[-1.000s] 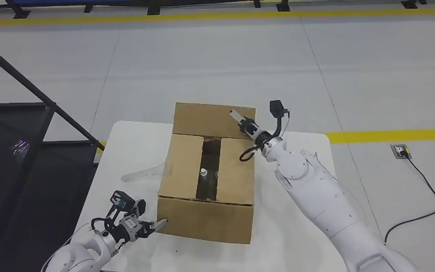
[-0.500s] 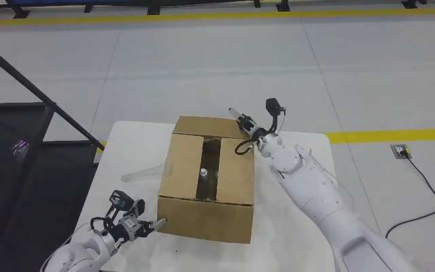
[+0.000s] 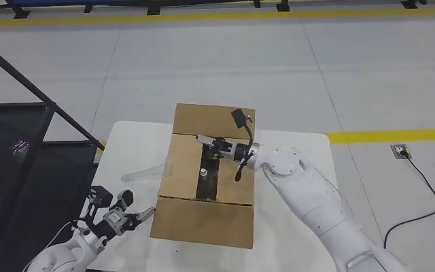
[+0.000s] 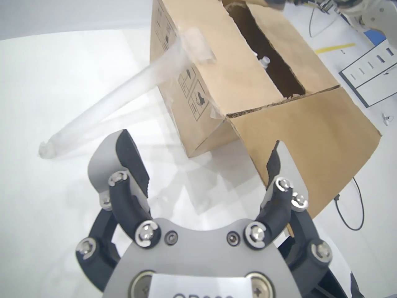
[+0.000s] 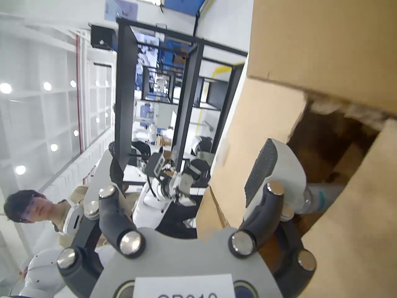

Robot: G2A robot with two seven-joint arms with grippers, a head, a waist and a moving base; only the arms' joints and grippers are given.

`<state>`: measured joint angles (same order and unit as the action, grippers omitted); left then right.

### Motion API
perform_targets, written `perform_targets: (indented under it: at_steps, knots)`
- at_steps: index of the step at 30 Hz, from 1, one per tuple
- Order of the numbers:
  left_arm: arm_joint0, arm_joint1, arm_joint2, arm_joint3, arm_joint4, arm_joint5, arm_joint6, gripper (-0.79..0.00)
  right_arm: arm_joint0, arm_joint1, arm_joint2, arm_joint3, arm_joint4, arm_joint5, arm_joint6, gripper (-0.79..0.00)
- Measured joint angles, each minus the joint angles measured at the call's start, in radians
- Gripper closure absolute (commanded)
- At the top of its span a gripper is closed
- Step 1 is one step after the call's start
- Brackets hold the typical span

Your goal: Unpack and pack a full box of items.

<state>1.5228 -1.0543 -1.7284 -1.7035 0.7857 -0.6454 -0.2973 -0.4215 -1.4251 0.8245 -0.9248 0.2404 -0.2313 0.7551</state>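
Brown cardboard box (image 3: 204,180) is sat mid-way on the white table (image 3: 129,153), with its long top flaps left parted.

A clear bottle with a white cap (image 3: 202,174) can be seen standing inside the box, through the gap between those flaps. The end flaps at the far and near sides of the box are folded outward. A loose strip of clear tape (image 4: 114,97) is stuck to the box's left side and trails down onto the table beside it. The right gripper (image 3: 207,141) is held over the far end of the gap, jaws spread wide, with nothing between them. The left gripper (image 3: 139,217) is moving by the box's near left corner, just beside the folded-out near flap. Its jaws are spread wide as well, and nothing is held.
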Motion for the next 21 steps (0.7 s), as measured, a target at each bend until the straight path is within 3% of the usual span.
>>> perform_targets:
  at_steps: [5, 9, 21]
  knots:
    - [0.021, 0.001, -0.019, -0.004, -0.019, -0.004, 0.040, -0.785, -0.018, -0.013, -0.044, -0.039, -0.105, 0.115, -0.088, -0.785]
    - [0.039, 0.001, -0.025, -0.012, -0.019, -0.007, 0.057, -0.785, -0.010, -0.032, -0.068, -0.011, -0.127, 0.147, -0.156, -0.785]
    - [0.070, 0.004, -0.032, -0.031, -0.010, -0.016, 0.074, -0.785, 0.046, -0.106, -0.081, 0.190, 0.013, 0.047, -0.176, -0.785]
